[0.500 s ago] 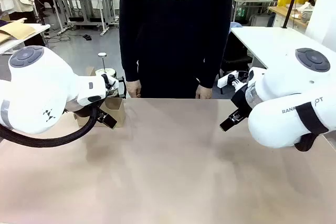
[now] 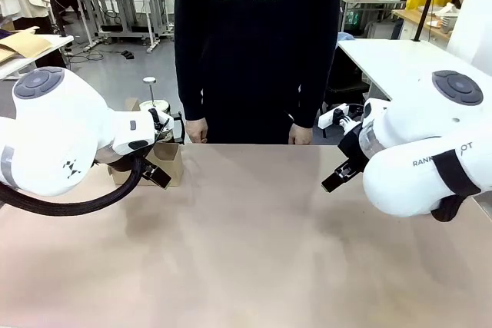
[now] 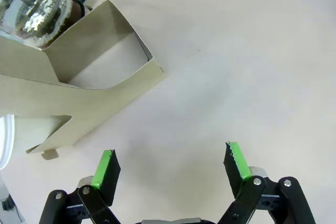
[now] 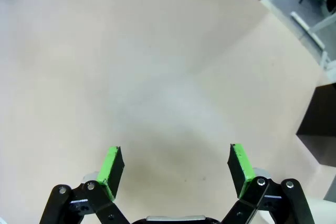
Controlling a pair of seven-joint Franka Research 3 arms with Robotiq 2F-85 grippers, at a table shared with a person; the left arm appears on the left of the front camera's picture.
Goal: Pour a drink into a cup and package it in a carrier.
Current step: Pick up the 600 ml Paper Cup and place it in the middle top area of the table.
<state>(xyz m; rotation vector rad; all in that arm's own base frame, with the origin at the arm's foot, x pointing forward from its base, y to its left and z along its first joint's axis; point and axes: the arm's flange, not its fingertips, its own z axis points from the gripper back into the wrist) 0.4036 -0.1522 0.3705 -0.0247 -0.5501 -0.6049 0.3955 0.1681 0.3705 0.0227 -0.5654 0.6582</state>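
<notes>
The carrier (image 3: pixel 79 87), brown cardboard with an open compartment, lies on the table ahead and left of my left gripper (image 3: pixel 170 163), whose green pads stand wide apart over bare tabletop. Behind it stands the glass French press (image 3: pixel 37 9) with the dark drink inside. In the front view the carrier (image 2: pixel 171 160) sits at the table's far left beside my left gripper (image 2: pixel 159 174), and the press's plunger knob (image 2: pixel 150 81) rises behind it. My right gripper (image 4: pixel 176 166) is open above bare table, seen too at the front view's right (image 2: pixel 340 174). The white cup is partly in view at the right wrist view's lower right, behind the gripper's right finger.
A person in a black top stands at the far edge, hands (image 2: pixel 196 130) (image 2: pixel 300 134) hanging at the table's rim. A black box (image 4: pixel 320 124) stands at the right wrist view's right edge. A white curved sliver (image 3: pixel 4 140) shows left of the carrier; I cannot tell what it is.
</notes>
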